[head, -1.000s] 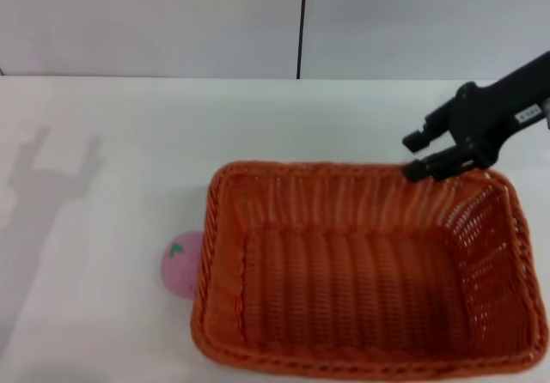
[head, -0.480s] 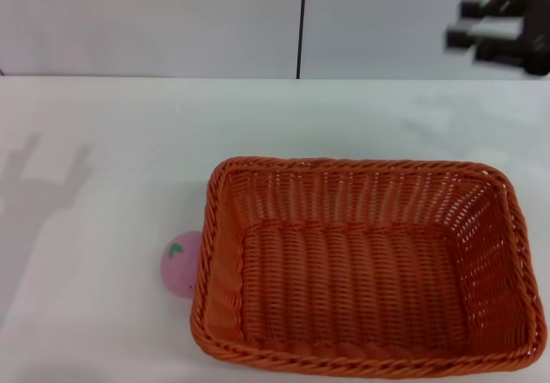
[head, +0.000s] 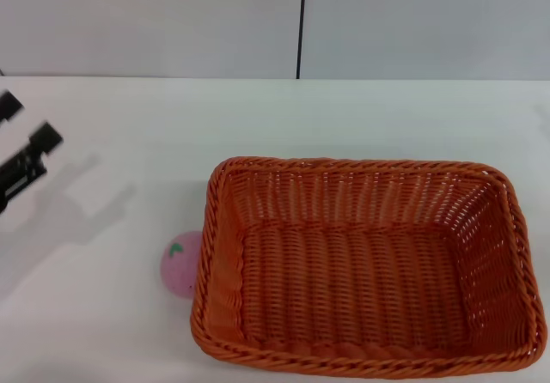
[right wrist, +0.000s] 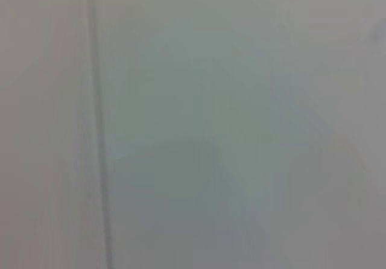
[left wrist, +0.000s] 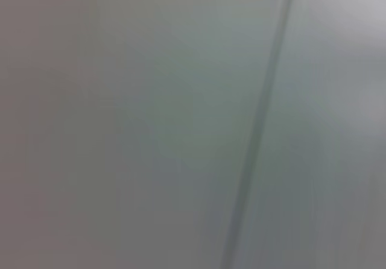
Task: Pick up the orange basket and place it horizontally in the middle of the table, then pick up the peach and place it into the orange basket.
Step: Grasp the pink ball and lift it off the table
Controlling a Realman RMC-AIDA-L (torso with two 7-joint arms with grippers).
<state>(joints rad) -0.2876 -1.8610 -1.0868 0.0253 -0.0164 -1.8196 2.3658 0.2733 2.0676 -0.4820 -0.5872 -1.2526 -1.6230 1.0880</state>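
The orange basket (head: 365,267) lies flat; peach (head: 181,263) waits outside, touching it. My left gripper (head: 24,142), fingers spread, holds nothing.

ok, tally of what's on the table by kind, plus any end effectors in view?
basket: 1
peach: 1
left end effector, at the table's left edge: 1
Total: 3
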